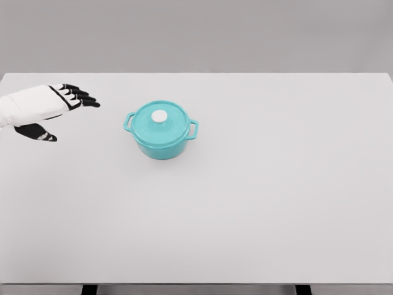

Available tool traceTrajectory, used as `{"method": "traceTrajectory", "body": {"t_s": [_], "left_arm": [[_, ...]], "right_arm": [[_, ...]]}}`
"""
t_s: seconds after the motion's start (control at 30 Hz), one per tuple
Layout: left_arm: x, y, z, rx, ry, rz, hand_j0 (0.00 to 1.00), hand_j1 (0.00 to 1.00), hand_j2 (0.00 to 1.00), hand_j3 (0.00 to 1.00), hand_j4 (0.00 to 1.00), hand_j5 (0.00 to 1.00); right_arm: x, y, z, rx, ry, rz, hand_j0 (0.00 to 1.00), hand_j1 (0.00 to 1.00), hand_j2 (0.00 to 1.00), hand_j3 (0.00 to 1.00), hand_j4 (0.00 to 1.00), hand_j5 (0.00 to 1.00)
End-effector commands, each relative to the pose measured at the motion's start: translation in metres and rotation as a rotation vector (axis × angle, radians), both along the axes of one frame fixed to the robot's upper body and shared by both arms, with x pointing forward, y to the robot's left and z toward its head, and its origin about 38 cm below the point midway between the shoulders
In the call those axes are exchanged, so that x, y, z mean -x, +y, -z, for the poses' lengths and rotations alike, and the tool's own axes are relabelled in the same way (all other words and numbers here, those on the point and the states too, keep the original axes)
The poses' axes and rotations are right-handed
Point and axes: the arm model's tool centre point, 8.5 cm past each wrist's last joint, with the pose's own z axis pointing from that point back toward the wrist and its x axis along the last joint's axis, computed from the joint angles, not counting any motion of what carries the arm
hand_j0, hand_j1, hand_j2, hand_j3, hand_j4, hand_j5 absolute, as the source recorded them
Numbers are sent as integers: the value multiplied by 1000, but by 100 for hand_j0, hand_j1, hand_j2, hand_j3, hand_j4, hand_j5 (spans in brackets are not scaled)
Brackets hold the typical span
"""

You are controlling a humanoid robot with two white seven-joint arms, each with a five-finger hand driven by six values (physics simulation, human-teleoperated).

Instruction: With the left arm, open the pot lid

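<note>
teal pot (161, 132) | upright, table centre-left | lid (162, 121) on, white knob (159, 115)

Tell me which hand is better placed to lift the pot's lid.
Left. The left hand hangs open over the table just left of the pot, fingers toward the lid's white knob. No right hand shows.

Pot (161, 131) sits on the counter (276, 203) — lid (161, 120) on top, knob (159, 115) centred; left hand (46, 107) at nine o'clock, well apart.
</note>
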Motion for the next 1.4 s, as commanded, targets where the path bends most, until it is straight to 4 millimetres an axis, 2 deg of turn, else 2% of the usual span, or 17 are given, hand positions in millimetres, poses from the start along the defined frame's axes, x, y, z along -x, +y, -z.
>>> {"method": "traceTrajectory", "body": {"t_s": [0.0, 0.17, 0.2, 0.43, 0.47, 0.5, 0.53, 0.6, 0.63, 0.67, 0.87, 0.97, 1.03, 1.2, 1.37], "left_arm": [[1, -8, 4, -2, 6, 19, 100, 100, 100, 100, 100, 100], [1, -9, 7, -6, 13, 22, 100, 100, 100, 100, 100, 100], [-2, -22, 10, 9, 17, 46, 100, 100, 100, 100, 100, 100], [-11, -54, 10, -61, 51, 141, 100, 100, 100, 100, 100, 100], [-25, -63, -3, -118, 47, 170, 100, 100, 100, 100, 100, 100], [-37, -61, -12, -151, 44, 159, 100, 100, 100, 100, 100, 100], [-47, -71, -8, -175, 63, 174, 100, 100, 100, 100, 100, 100], [-65, -129, -14, -197, 52, 280, 100, 100, 100, 100, 100, 100], [-73, -145, -13, -210, 58, 298, 100, 100, 100, 100, 100, 100], [-76, -149, -11, -212, 62, 300, 100, 100, 100, 100, 100, 100], [-80, -152, -28, -211, 32, 301, 100, 100, 100, 100, 100, 100], [-79, -170, -14, -236, 62, 341, 100, 100, 100, 100, 100, 100], [-80, -178, -12, -232, 65, 351, 100, 100, 100, 100, 100, 100], [-78, -184, -5, -242, 77, 367, 93, 93, 93, 93, 93, 93], [-86, -181, 2, -245, 98, 340, 93, 93, 93, 93, 93, 93]], "right_arm": [[0, 0, 0, -3, -1, 0, 100, 100, 100, 100, 100, 100], [5, -1, 0, 6, 7, 1, 100, 100, 100, 100, 100, 100], [5, -1, 0, 5, 6, 1, 100, 100, 100, 100, 100, 100], [5, -1, 0, 5, 6, 1, 100, 100, 100, 100, 100, 100], [4, -1, 0, 6, 6, 1, 100, 100, 100, 100, 100, 100], [4, -1, 0, 6, 6, 1, 100, 100, 100, 100, 100, 100], [5, -1, 0, 5, 6, 1, 100, 100, 100, 100, 100, 100], [5, -1, 0, 6, 7, 1, 100, 100, 100, 100, 100, 100], [5, -1, 0, 6, 7, 1, 100, 100, 100, 100, 100, 100], [5, -1, 0, 6, 7, 1, 100, 100, 100, 100, 100, 100], [5, -1, 0, 5, 6, 1, 100, 100, 100, 100, 100, 100], [5, -1, 0, 6, 7, 1, 100, 100, 100, 100, 100, 100], [4, -1, 0, 6, 6, 1, 100, 100, 100, 100, 100, 100], [5, -1, 0, 5, 6, 1, 100, 100, 100, 100, 100, 100], [5, -1, 0, 6, 7, 1, 100, 100, 100, 100, 100, 100]]}}
